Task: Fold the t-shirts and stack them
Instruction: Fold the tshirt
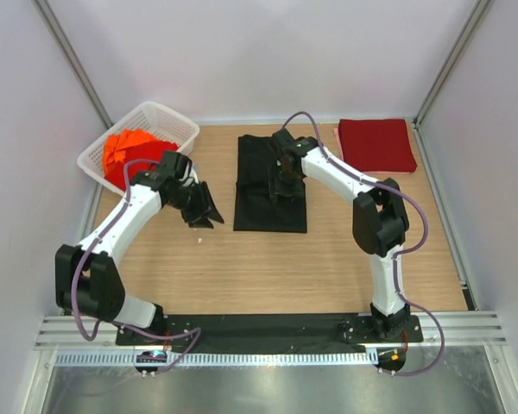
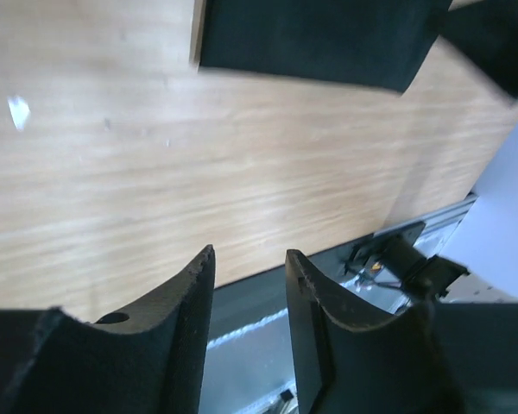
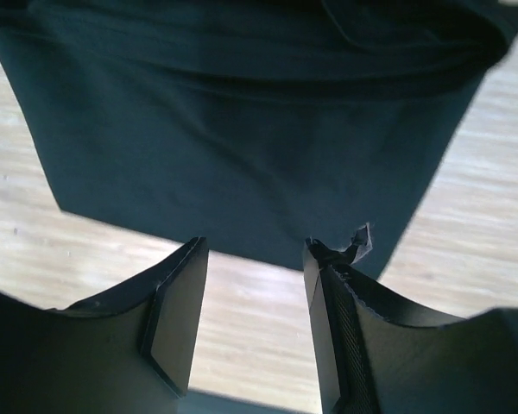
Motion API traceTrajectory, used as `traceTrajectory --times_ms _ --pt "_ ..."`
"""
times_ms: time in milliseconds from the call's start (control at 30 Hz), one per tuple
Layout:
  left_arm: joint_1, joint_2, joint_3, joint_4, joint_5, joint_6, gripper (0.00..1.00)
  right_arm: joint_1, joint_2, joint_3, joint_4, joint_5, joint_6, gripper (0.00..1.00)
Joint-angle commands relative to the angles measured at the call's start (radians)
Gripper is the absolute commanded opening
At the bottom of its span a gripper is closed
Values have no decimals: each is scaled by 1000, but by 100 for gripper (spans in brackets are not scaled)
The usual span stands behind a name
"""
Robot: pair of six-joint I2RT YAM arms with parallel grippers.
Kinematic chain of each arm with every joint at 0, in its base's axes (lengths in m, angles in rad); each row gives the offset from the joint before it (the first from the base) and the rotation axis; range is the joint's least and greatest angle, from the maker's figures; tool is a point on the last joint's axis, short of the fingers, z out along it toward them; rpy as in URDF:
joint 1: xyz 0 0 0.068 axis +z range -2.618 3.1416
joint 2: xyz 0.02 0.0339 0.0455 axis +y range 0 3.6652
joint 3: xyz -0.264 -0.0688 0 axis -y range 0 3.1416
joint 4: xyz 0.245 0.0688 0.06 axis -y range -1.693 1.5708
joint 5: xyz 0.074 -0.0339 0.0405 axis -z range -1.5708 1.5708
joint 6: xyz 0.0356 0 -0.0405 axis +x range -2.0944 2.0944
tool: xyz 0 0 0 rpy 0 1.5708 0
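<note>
Right gripper [image 1: 287, 185] hovered half-open and empty over the black shirt [image 1: 261, 205].
From above: dark red shirt [image 1: 377, 145] lay folded far right, orange shirts [image 1: 128, 152] sat in the basket [image 1: 174, 114] (most work left, I'd judge). Left wrist: left gripper [image 2: 250, 255] parted, empty, above the wooden table [image 2: 112, 172]. Right wrist: jaws apart over the black shirt, nothing blocking.

Basket [image 1: 166, 115] left, folded shirt [image 1: 377, 145] right
</note>
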Motion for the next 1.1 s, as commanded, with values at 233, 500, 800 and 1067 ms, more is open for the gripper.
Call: traceTrajectory --times_ms 233,500,800,1067 --pt "-60 -290 -234 -43 -17 -31 38 13 99 45 189 178 41 54" --pt "-60 -347 -226 -94 -17 -32 39 13 193 148 175 196 26 54" --pt "-60 -350 -216 -108 -11 -32 38 -10 317 406 181 301 -7 55" --pt "-60 -349 -219 -102 -7 -27 38 -41 368 601 97 213 -37 55"
